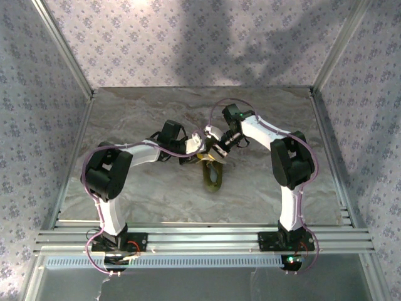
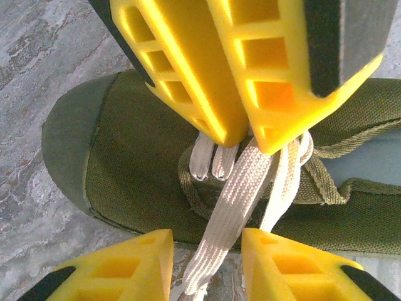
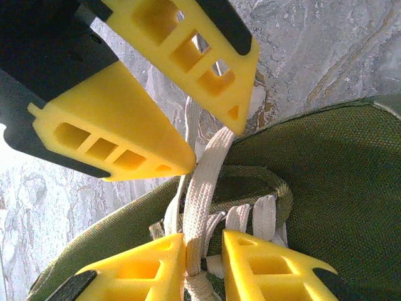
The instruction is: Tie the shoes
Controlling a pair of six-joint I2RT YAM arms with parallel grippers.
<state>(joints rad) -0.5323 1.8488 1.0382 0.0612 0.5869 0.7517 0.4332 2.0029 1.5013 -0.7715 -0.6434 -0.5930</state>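
White-and-black arms [image 1: 111,210] carry lilac cables [image 1: 86,182] and yellow latticed fingers [image 2: 182,69].

Place: robot test cell | aluminium frame [image 1: 200,237] | patterned walls [image 1: 188,37] | marbled tabletop [image 1: 156,194]

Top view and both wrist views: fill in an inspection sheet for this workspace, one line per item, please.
Surface: grey marbled table, flat.
Job's things: one olive-green shoe mid-table; its whitish laces loose, no finished bow visible.
Clutter: nothing seen.
Grippers: left gripper, jaws straddle one of the laces, grip unclear; right gripper, jaws part open around the same strand just above the shoe.
Cables: purplish cables run along both arms.
Surroundings: floral-patterned walls; metal frame rails at the near edge.
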